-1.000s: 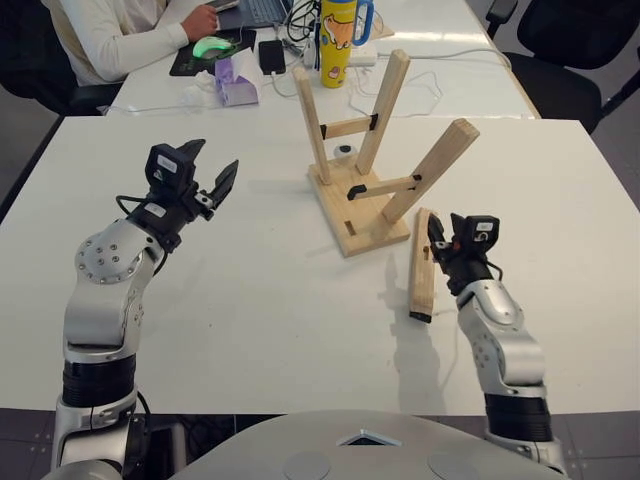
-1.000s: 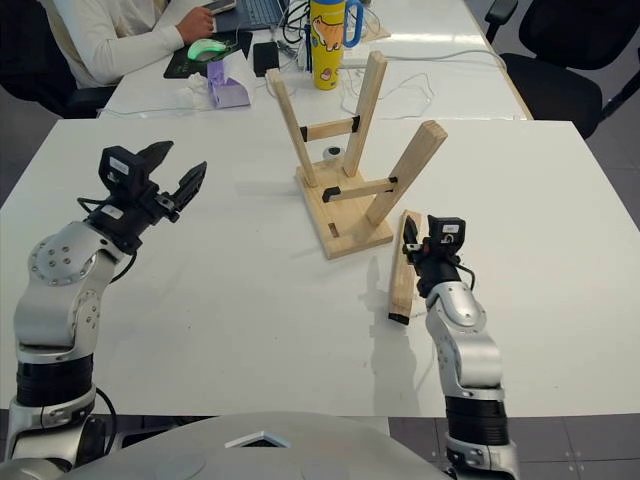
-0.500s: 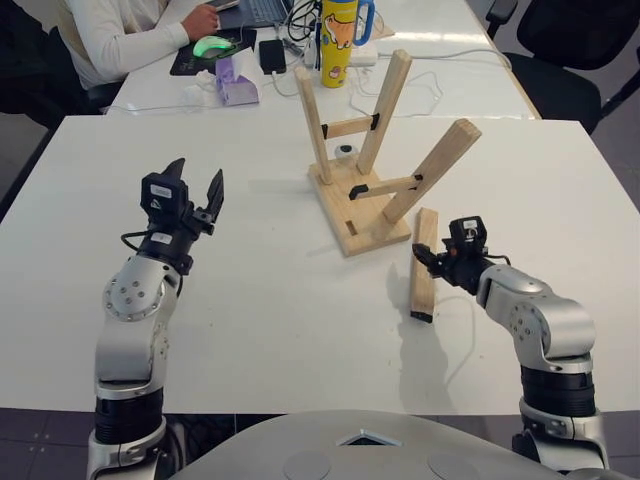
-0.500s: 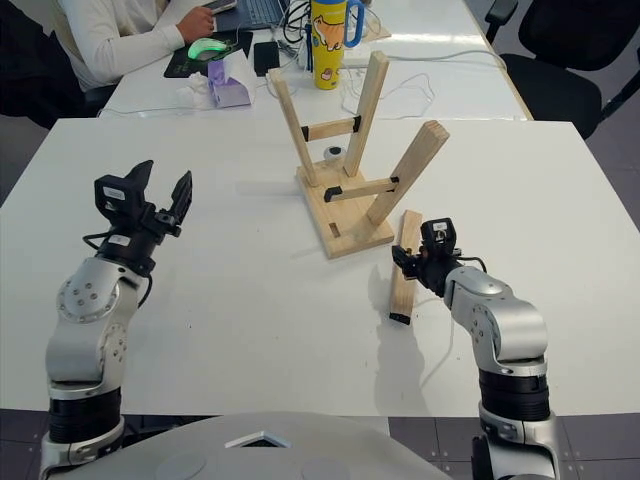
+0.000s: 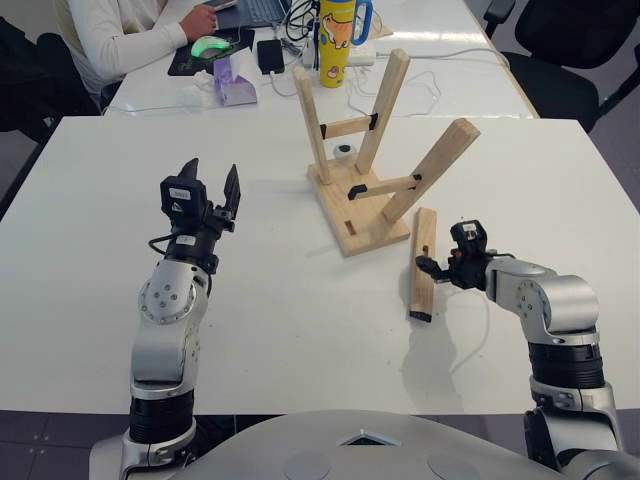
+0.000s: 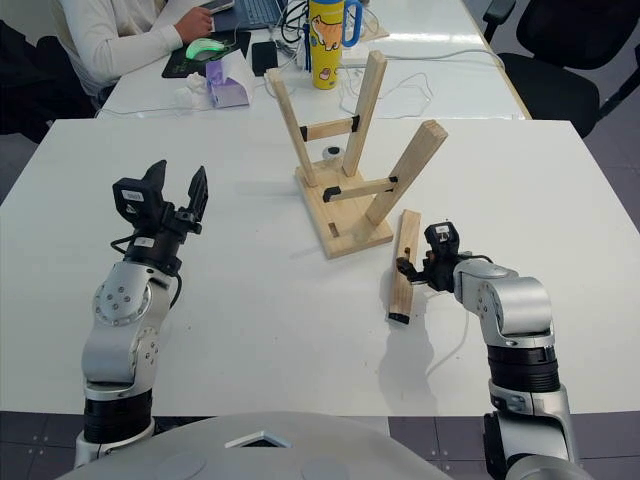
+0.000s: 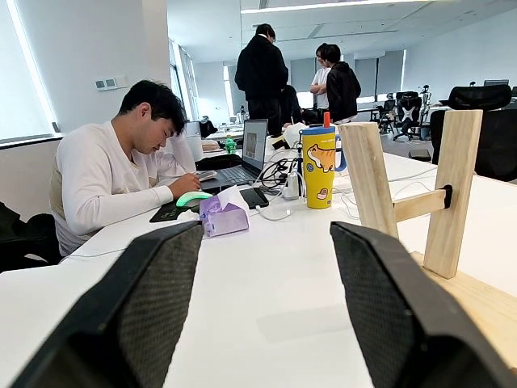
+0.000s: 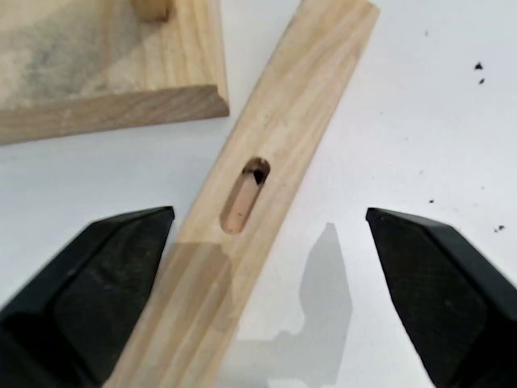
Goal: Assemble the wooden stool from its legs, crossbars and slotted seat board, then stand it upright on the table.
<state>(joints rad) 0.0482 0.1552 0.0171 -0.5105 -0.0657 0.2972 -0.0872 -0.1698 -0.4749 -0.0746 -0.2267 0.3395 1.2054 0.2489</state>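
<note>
The stool [image 5: 372,160] is part-built and sits upside down on the worktop [image 5: 300,330] just beyond the right claw [image 5: 428,268] and well off to the side of the left claw [image 5: 212,172]. Its seat board [image 5: 352,222] lies flat, three legs point upward, and one crossbar already joins two of them, while another is fixed to the third leg only, its far end free. The fourth leg [image 5: 423,262] lies loose on the worktop directly in front of the right claw. That claw's fingers [image 8: 89,283] are spread wide, one to each side of the leg, and I cannot tell whether either one touches it. The left claw is also spread apart and holds nothing, raised over bare worktop. The leg looks like plain dry softwood, so it is probably light and fully stiff, with smooth faces that hard pads could slide on. A hold across its two narrow sides, close to the middle for balance, seems best. The grip should stay clear of the oval slot [image 8: 245,194] facing the claw, since a crossbar end likely has to enter there. The upturned stool is light enough to skid or tip when the leg is pushed in, so the free claw would do well to steady the seat board.
</note>
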